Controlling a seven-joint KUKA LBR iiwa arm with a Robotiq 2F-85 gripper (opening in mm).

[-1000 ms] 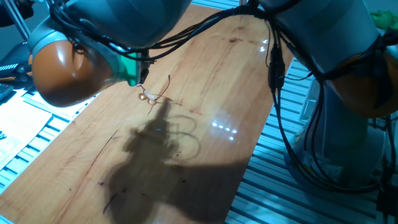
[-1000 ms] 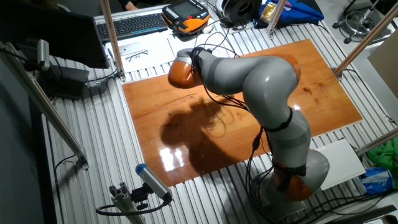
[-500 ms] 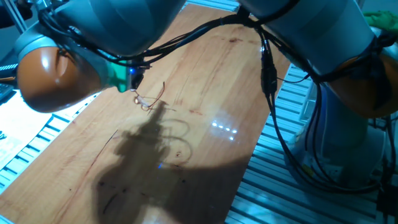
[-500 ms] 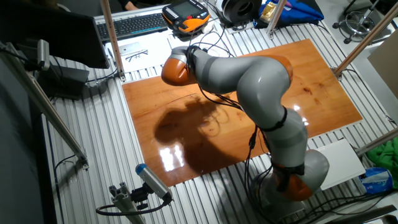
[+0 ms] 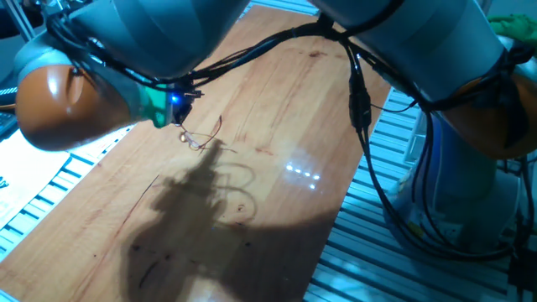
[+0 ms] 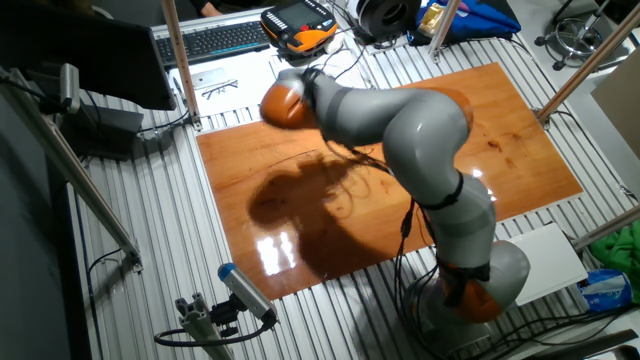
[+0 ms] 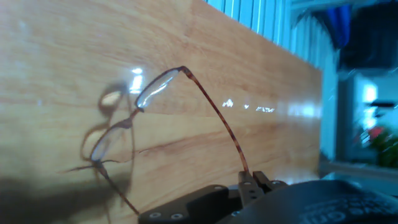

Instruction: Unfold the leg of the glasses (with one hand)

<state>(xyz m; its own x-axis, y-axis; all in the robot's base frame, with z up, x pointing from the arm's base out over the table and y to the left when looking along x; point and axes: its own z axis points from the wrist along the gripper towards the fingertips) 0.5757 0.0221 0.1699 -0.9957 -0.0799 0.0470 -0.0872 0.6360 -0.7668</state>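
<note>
Clamped on one slim leg, the black two-finger claw (image 7: 254, 182) has carried the reddish-brown wire-frame glasses (image 7: 134, 112) sideways, lenses hanging ahead, so that leg looks swung open.

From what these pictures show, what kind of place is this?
Most likely a robotics lab. The wooden table sits on a ribbed aluminium frame, a keyboard and a handheld controller lie behind it, and the hand holds thin wire glasses.

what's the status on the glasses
Gripper shut on one leg tip. Glasses lifted off the table, that leg swung open. Nothing in the way.
</note>
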